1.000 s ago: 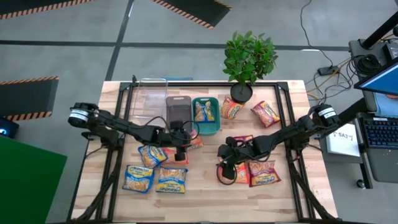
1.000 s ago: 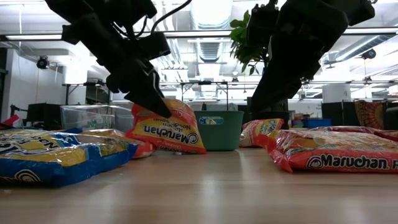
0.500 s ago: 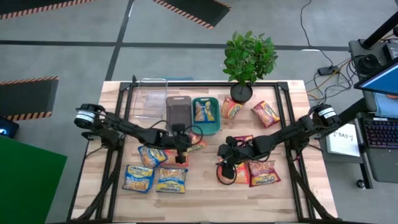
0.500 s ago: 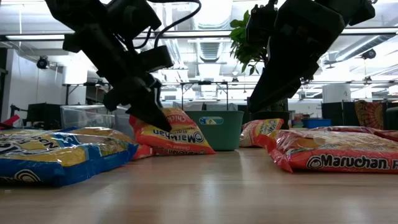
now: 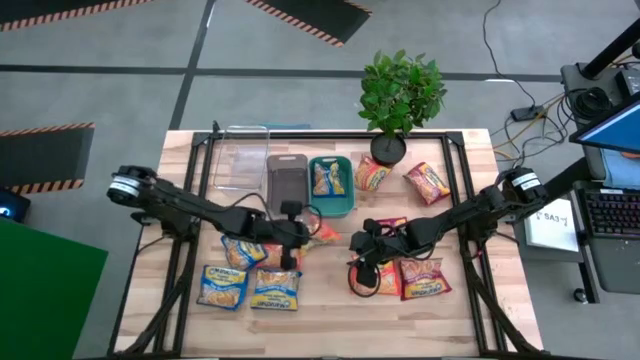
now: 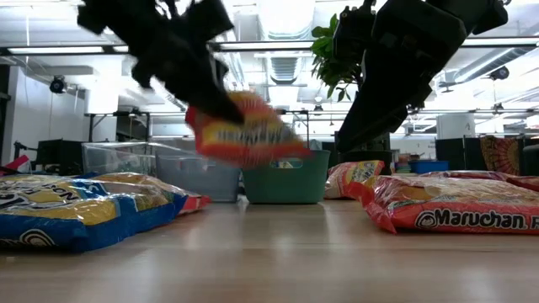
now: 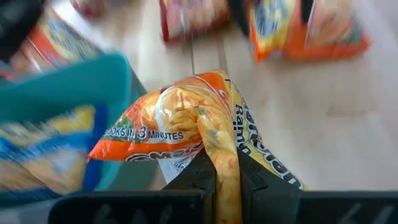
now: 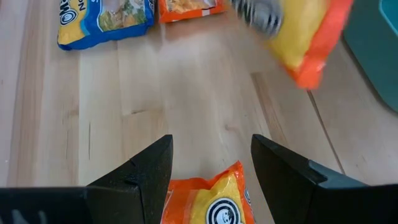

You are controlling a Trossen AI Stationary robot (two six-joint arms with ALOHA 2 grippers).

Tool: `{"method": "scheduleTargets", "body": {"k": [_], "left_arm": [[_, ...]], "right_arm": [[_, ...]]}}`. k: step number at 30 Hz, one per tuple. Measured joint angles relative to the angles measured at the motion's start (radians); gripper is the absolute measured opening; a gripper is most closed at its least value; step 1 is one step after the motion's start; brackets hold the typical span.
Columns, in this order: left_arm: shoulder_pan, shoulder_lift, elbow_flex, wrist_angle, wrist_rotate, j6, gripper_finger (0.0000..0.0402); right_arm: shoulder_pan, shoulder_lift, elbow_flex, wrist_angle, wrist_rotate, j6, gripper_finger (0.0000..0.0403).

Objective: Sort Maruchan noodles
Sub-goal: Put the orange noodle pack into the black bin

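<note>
Low view: left hand (image 6: 221, 108) aloft, gripping orange packet (image 6: 246, 135)

A robotics lab or workshop inside a large open industrial hall. Around the wooden surface (image 5: 330, 300) the grey concrete floor (image 5: 150, 40) carries black-and-orange hazard striping (image 5: 310, 15). Beside the surface's right edge stand a laptop (image 5: 612, 205) and loose cables (image 5: 505, 60). The low view looks across into a room of fluorescent ceiling lights (image 6: 286, 46), exposed ducting (image 6: 282, 17) and further workbenches. A potted plant (image 5: 400, 95) sits at the far edge.
</note>
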Motion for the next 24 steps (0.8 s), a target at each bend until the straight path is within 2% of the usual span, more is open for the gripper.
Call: {"method": "scheduleTargets", "body": {"k": [3, 7, 10, 13, 18, 24], "left_arm": [[0.012, -0.079, 0.002, -0.017, -0.044, 0.067, 0.0000], [0.070, -0.179, 0.002, -0.096, -0.201, 0.185, 0.0000], [0.154, -0.226, 0.002, -0.159, -0.300, 0.232, 0.0000], [0.262, -0.233, 0.002, -0.199, -0.310, 0.264, 0.0000], [0.413, -0.166, 0.001, -0.205, -0.308, 0.356, 0.0000], [0.488, -0.070, 0.001, -0.209, -0.307, 0.461, 0.0000]], "right_arm": [[0.000, 0.000, 0.000, 0.000, 0.000, 0.000, 0.0206], [0.000, 0.000, 0.000, 0.000, 0.000, -0.005, 0.0206], [0.000, 0.000, 0.000, 0.001, 0.000, -0.006, 0.0206], [0.000, 0.000, 0.000, 0.002, 0.001, -0.008, 0.0206], [0.000, 0.000, 0.000, 0.015, 0.002, -0.011, 0.0206], [0.000, 0.000, 0.000, 0.020, 0.002, -0.019, 0.0206]]}}
